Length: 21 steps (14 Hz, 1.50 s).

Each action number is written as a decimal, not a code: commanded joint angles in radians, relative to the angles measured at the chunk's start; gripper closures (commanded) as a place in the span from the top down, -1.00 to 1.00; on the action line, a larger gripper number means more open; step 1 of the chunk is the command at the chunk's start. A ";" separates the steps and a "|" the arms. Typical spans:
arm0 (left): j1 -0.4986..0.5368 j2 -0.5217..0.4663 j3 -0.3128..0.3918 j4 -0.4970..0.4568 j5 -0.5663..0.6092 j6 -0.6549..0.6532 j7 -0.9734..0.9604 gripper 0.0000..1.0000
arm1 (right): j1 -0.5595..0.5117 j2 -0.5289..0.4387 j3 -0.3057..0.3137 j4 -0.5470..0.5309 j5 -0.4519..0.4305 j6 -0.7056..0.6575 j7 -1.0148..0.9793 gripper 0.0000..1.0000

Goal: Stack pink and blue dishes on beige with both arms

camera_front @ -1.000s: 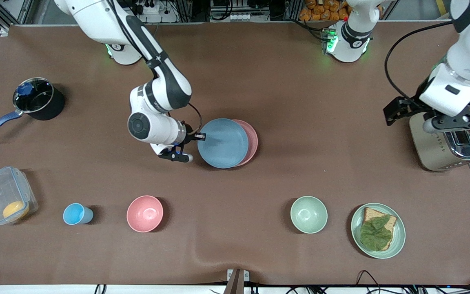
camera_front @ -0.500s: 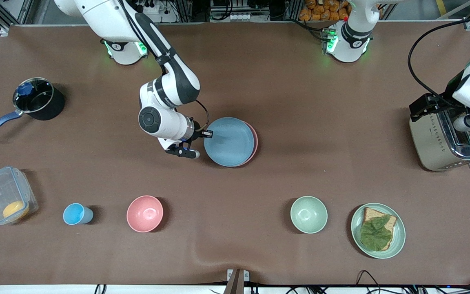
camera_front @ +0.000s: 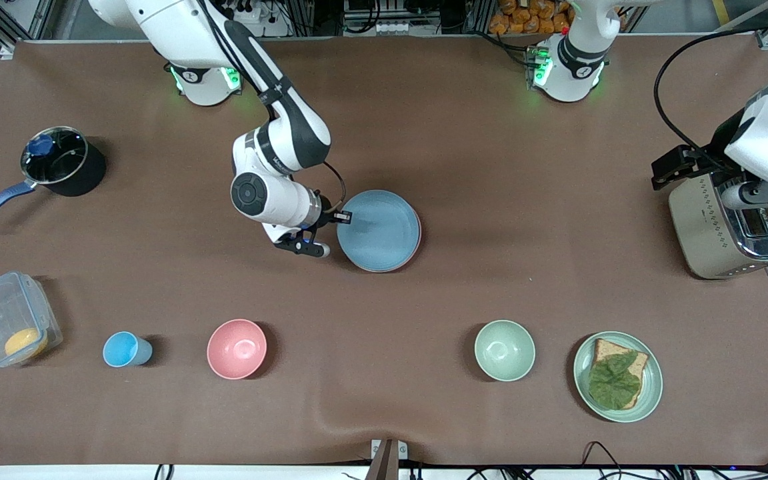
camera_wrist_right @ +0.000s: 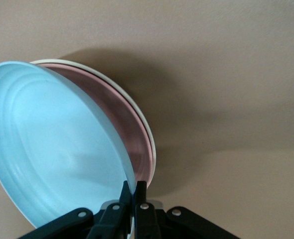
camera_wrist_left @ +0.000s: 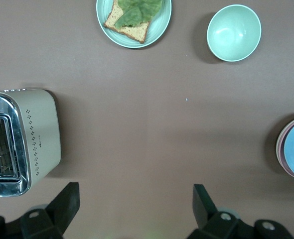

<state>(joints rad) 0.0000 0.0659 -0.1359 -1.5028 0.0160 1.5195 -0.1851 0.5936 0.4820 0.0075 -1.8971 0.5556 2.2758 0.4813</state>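
My right gripper [camera_front: 343,218] is shut on the rim of the light blue plate [camera_front: 379,231] at mid-table. The blue plate [camera_wrist_right: 52,144] is held tilted, its gripped edge raised above the pale pink plate [camera_wrist_right: 129,132]. The pink plate lies on the beige plate, of which only a cream rim [camera_wrist_right: 151,147] shows. In the front view the blue plate covers nearly all of the stack. My left gripper [camera_wrist_left: 135,199] hangs open and holds nothing, up over the toaster [camera_front: 731,233] at the left arm's end of the table.
A pink bowl [camera_front: 237,349], a blue cup [camera_front: 124,349] and a clear container [camera_front: 7,327] stand nearer the camera, with a green bowl [camera_front: 505,350] and a green plate with toast [camera_front: 617,377]. A dark saucepan [camera_front: 61,163] sits at the right arm's end.
The right gripper has carried the blue plate toward the left arm's end, so it now covers almost all of the pink plate. The left arm has shifted a little above the toaster.
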 commanded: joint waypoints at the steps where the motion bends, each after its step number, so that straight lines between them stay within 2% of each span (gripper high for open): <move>1: -0.003 -0.012 0.015 0.007 -0.007 -0.022 0.015 1.00 | 0.021 0.003 -0.009 -0.008 0.037 0.030 0.010 -1.00; 2: -0.002 -0.012 0.015 0.007 -0.007 -0.022 0.016 1.00 | 0.021 0.003 -0.009 -0.008 0.037 0.030 0.010 -0.53; 3: 0.008 -0.012 0.015 0.009 -0.008 -0.024 0.026 1.00 | 0.025 0.007 -0.011 -0.008 0.037 0.030 0.010 0.27; 4: 0.012 -0.012 0.015 0.009 -0.010 -0.025 0.036 1.00 | 0.028 0.009 -0.011 -0.008 0.037 0.031 0.010 0.99; 8: 0.012 -0.009 0.018 0.029 -0.007 -0.025 0.036 1.00 | 0.008 -0.006 -0.017 -0.005 0.033 0.011 0.008 1.00; 10: 0.012 -0.009 0.018 0.029 -0.008 -0.025 0.036 1.00 | -0.032 -0.040 -0.046 0.006 0.011 -0.065 -0.006 1.00; 14: 0.011 -0.011 0.015 0.033 -0.010 -0.027 0.036 1.00 | -0.148 -0.088 -0.148 0.091 -0.159 -0.304 -0.256 1.00; 16: 0.011 -0.012 0.013 0.033 -0.015 -0.032 0.036 1.00 | -0.216 -0.118 -0.187 0.121 -0.204 -0.347 -0.424 1.00; 17: 0.011 -0.012 0.013 0.033 -0.015 -0.036 0.036 1.00 | -0.234 -0.152 -0.210 0.121 -0.250 -0.349 -0.479 1.00; 19: 0.011 -0.014 0.013 0.033 -0.018 -0.036 0.036 1.00 | -0.244 -0.233 -0.263 0.119 -0.395 -0.375 -0.577 1.00; 21: 0.011 -0.014 0.013 0.033 -0.018 -0.044 0.036 1.00 | -0.245 -0.330 -0.316 0.122 -0.433 -0.419 -0.618 1.00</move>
<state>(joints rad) 0.0083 0.0636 -0.1244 -1.4764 0.0160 1.5015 -0.1767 0.3423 0.2723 -0.2804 -1.7494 0.1771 1.8995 -0.1008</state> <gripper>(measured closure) 0.000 0.000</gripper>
